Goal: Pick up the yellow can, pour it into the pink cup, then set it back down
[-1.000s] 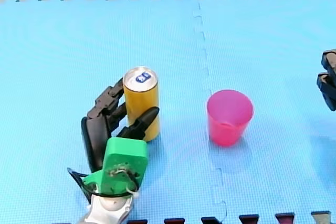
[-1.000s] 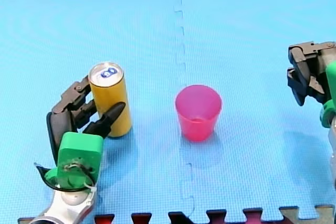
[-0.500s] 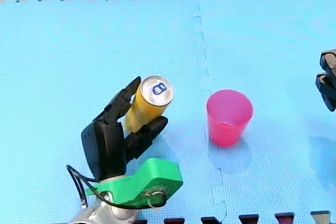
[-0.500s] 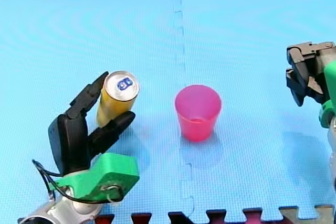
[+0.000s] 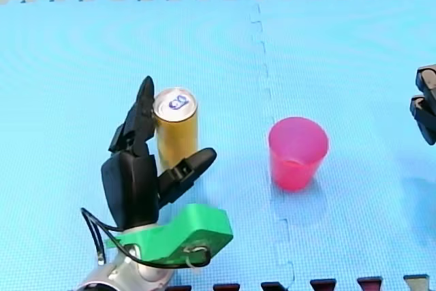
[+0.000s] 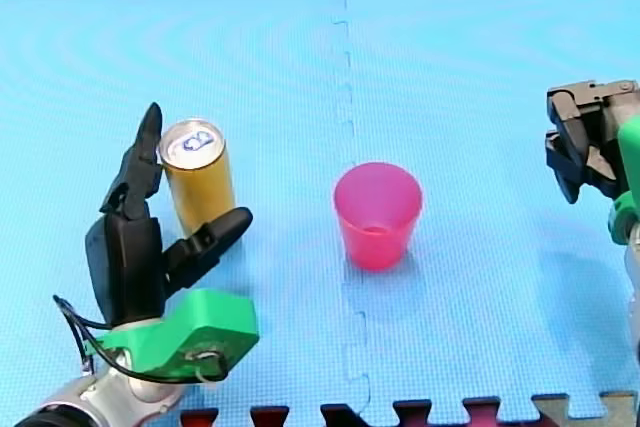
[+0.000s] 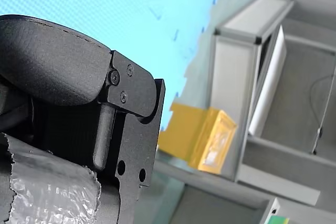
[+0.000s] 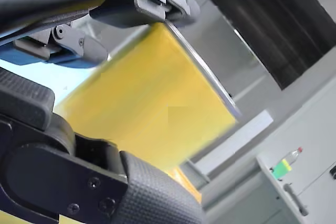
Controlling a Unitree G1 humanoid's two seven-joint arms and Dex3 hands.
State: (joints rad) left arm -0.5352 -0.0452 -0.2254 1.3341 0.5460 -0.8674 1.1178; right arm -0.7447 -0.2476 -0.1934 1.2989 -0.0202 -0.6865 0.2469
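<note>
The yellow can (image 5: 176, 134) stands upright on the blue mat, silver top up. My left hand (image 5: 160, 148) is around it: the fingers (image 5: 138, 117) stand straight along its left side and the thumb (image 5: 189, 167) lies across its lower front, not wrapped tight. The second wrist view shows the same can (image 8: 152, 108) between the left hand's fingers and thumb (image 8: 79, 177). The pink cup (image 5: 298, 152) stands upright to the can's right, apart from it. My right hand (image 6: 588, 142) hangs at the mat's right edge, holding nothing.
Blue foam mat (image 5: 327, 52) with a seam running front to back just left of the cup. The first wrist view shows a black hand (image 7: 79, 98), the mat's edge, a grey shelf unit (image 7: 247, 87) and a yellow box (image 7: 202, 137) beyond it.
The can tilted toward the cup half a second ago and is now back upright, a little further left. The left hand's fingers have straightened from around it. Cup and right hand stayed put.
</note>
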